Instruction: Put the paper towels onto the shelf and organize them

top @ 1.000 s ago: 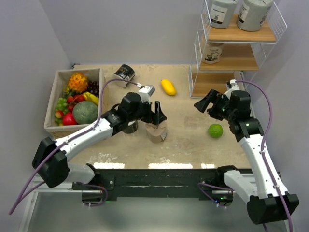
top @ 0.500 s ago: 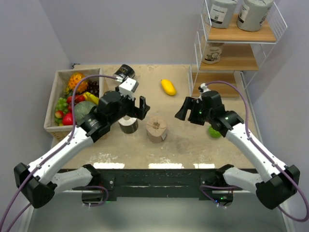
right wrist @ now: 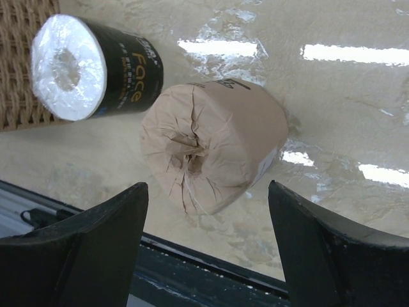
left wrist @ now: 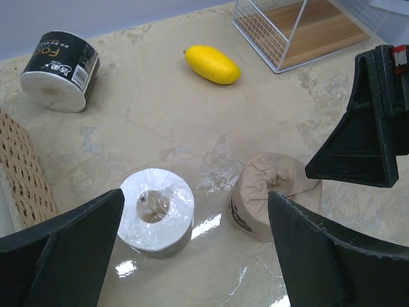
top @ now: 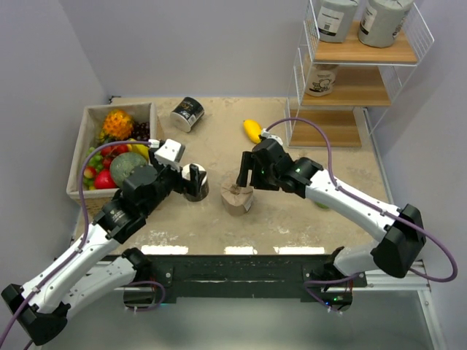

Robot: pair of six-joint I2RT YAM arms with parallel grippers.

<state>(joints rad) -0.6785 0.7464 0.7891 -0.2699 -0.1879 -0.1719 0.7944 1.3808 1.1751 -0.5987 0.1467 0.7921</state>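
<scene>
beside the tan roll (right wrist: 214, 144), a black roll (right wrist: 102, 64), label (right wrist: 132, 80) reading "face"

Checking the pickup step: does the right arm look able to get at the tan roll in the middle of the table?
Probably yes: the right gripper hangs open just above the tan roll, with nothing between them.

A tan roll (top: 238, 198) and a black roll (top: 194, 186) stood close together. The other black roll (top: 187, 114) lay farther back. The shelf (top: 365, 51) held three more rolls (top: 385, 22).
</scene>
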